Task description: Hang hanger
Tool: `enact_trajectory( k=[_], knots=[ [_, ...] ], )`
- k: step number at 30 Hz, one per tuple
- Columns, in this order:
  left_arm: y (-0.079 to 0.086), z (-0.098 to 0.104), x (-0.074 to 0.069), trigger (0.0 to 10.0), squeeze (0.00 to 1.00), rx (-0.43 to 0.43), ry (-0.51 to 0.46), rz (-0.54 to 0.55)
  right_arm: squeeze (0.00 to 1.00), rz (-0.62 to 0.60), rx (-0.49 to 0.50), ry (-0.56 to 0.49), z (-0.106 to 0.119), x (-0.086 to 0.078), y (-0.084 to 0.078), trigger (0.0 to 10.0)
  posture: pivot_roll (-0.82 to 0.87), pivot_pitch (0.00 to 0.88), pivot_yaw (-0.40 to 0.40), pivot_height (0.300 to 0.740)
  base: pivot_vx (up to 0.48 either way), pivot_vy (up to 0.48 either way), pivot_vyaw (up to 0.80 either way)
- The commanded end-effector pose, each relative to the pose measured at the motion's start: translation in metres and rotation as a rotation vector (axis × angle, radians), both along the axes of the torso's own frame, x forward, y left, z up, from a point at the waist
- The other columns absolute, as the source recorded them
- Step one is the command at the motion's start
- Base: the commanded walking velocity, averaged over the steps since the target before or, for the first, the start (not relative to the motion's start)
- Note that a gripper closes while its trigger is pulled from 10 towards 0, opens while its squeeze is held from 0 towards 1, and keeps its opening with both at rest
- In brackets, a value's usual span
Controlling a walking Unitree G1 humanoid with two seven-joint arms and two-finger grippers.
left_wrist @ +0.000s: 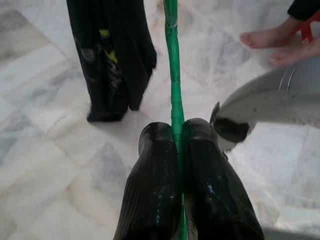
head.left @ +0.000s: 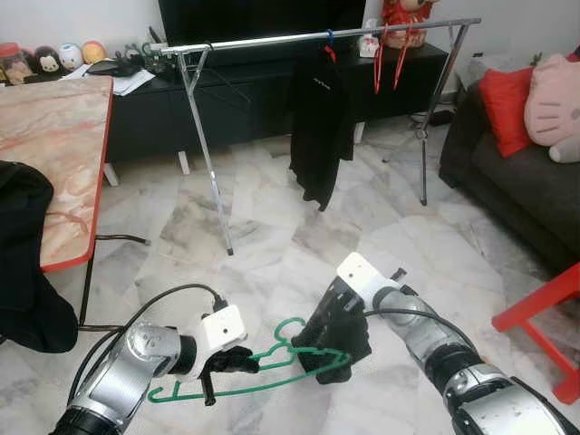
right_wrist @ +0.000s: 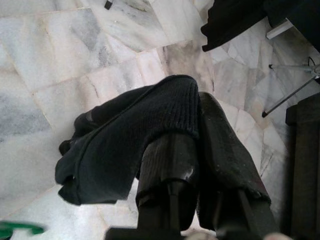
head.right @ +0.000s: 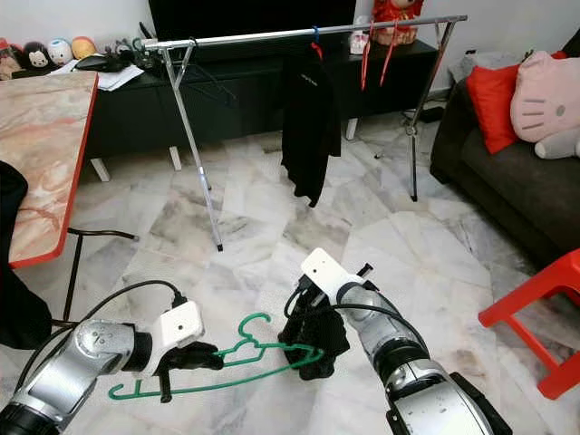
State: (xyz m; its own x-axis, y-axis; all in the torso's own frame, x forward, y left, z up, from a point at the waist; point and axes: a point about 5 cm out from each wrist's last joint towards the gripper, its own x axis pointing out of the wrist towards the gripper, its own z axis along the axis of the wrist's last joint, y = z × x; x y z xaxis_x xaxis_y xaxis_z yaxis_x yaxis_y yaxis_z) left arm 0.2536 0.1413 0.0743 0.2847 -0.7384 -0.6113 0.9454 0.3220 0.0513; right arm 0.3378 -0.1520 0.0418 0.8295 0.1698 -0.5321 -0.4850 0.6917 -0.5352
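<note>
Plastic makes up the thin green hanger (head.left: pixel 272 367), which curls into a hook at the top. The left claw (left_wrist: pixel 176 145) pinches its straight bar between 2 shiny black fingers, high above the white marble floor (head.left: pixel 263 236). The right claw (right_wrist: pixel 192 140) is pressed together on a soft black knit cloth (right_wrist: pixel 125 145) bunched at the hanger's other end. The left wrist view shows bare feet (left_wrist: pixel 265 40) nearby. Farther off, the metal rack (head.left: pixel 317 36) holds a black garment (head.left: pixel 319 127).

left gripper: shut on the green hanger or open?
Shut. The left gripper has both fingers pressed against the green hanger bar running between them.
</note>
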Motion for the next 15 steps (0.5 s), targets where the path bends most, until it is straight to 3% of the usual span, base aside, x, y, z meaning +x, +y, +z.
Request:
enact_trajectory(
  k=[1, 7, 15],
  knots=[
    [-0.009, 0.007, 0.001, 10.0, 0.00, -0.039, -0.015, -0.007, 0.00, 0.002, 0.000, -0.029, 0.009, 0.007, 0.003, 10.0, 0.01, 0.000, -0.046, 0.740, 0.000, 0.000, 0.00],
    [-0.028, 0.014, 0.003, 10.0, 0.00, -0.124, -0.041, 0.034, 0.00, -0.010, 0.009, -0.022, 0.007, 0.006, 0.006, 10.0, 0.01, 0.000, -0.046, 0.740, 0.000, 0.000, 0.00],
    [-0.039, 0.016, 0.009, 10.0, 0.00, -0.134, -0.090, 0.115, 0.00, -0.021, 0.013, -0.022, 0.007, 0.006, 0.005, 10.0, 0.01, 0.000, -0.047, 0.740, 0.000, 0.000, 0.00]
  ],
)
